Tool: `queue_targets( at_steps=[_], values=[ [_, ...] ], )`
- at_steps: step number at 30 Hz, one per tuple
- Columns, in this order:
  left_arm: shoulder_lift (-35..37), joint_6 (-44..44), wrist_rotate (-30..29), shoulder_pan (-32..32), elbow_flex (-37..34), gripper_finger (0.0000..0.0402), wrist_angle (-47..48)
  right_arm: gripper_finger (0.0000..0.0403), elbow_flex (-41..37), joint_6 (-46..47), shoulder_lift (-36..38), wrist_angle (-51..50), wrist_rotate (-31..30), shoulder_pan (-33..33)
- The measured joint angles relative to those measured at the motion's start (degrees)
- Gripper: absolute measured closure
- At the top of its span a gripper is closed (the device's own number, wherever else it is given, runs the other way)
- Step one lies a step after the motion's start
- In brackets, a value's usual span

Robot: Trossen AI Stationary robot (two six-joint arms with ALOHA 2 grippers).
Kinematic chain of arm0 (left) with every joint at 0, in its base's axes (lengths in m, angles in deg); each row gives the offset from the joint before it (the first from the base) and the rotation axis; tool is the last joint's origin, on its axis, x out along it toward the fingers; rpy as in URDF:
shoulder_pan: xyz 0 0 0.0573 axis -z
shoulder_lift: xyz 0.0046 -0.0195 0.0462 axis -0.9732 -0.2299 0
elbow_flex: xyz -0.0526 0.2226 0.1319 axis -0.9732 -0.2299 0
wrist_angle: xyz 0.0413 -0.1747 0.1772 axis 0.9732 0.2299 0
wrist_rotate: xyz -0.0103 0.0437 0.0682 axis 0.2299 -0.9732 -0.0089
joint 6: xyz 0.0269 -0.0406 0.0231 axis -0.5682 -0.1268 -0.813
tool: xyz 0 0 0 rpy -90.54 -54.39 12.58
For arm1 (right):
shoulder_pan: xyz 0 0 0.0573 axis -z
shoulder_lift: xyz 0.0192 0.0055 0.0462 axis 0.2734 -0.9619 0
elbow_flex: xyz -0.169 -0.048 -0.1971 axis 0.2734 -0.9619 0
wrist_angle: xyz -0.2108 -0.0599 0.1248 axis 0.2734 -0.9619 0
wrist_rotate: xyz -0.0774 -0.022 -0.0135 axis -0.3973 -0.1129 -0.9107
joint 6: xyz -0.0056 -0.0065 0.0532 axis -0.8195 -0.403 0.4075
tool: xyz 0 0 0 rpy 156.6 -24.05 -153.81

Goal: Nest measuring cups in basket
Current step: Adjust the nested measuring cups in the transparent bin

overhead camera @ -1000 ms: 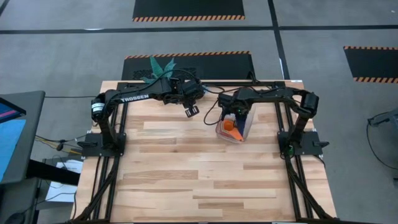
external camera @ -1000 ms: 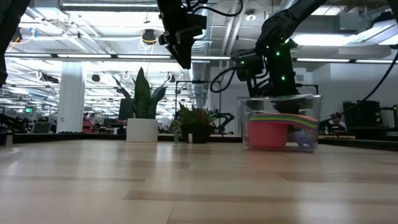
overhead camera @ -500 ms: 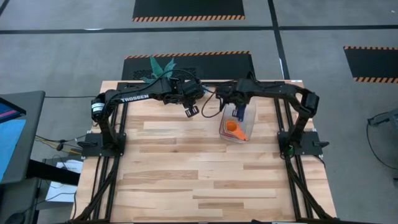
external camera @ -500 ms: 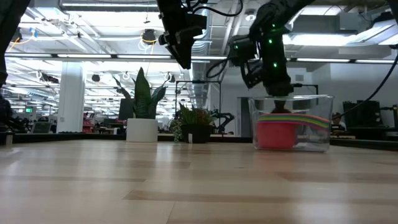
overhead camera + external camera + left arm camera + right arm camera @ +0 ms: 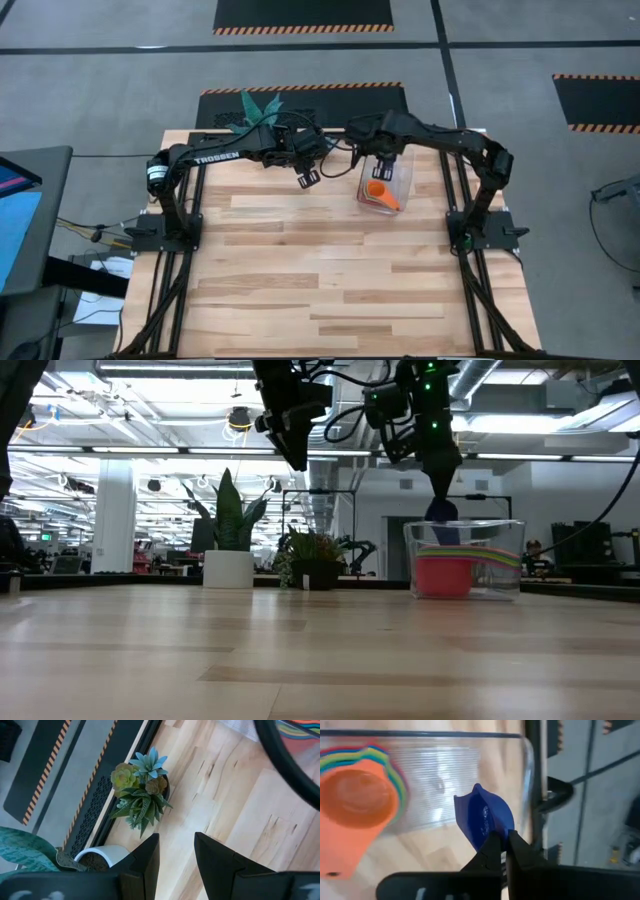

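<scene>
The clear basket point(image 5: 391, 181) stands near the table's far edge, right of centre. It holds a nested stack of measuring cups with an orange cup point(image 5: 377, 192) on top; in the low view a red cup point(image 5: 443, 576) shows through the wall. My right gripper point(image 5: 383, 160) hovers over the basket, shut on a dark blue cup point(image 5: 485, 817), which shows just above the basket's rim point(image 5: 442, 512). My left gripper point(image 5: 308, 179) waits open in the air, left of the basket. My right gripper holds the dark blue cup by its edge point(image 5: 491, 836), pinched between the two fingers point(image 5: 520, 851). The fingers come from above, pointing down. The cup hangs below them, lifted clear, over the basket's far end and apart from the orange-topped stack point(image 5: 360, 802).
A white pot with a tall plant point(image 5: 228, 568) and a dark pot of succulents point(image 5: 142, 785) stand at the table's far left edge, behind my left gripper. Bare wood point(image 5: 320, 270) fills the near half of the table.
My right gripper has risen out of the basket and moved toward the far edge, carrying the dark blue cup up to rim height. The basket has slid a little toward the far right. The left arm has kept still.
</scene>
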Motion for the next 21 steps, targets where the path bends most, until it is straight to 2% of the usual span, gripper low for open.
queue_targets(
  at_steps=[3, 8, 15, 17, 21],
  values=[
    [0.0, 0.0, 0.0, 0.0, 0.0, 0.0288, 0.0, 0.0397, 0.0, 0.3, 0.0, -1.4, 2.5, -0.6],
    [0.0, -0.4, -0.1, 0.0, 0.0, 0.0288, 0.0, 0.0394, 0.0, 0.3, 0.4, -6.0, 3.2, -1.9],
    [0.0, -0.7, -0.1, 0.0, 0.0, 0.0288, 0.4, 0.0397, 0.0, -0.6, 6.9, -7.7, 5.0, -1.6],
    [0.0, -0.8, -0.1, 0.0, 0.0, 0.0288, 0.6, 0.0397, 0.0, -1.0, 9.4, -8.8, 7.1, -1.0],
    [0.0, -0.8, -0.1, 0.0, 0.0, 0.0288, 1.1, 0.0397, 0.0, -2.3, 14.0, -9.0, 16.4, 1.5]
  ],
)
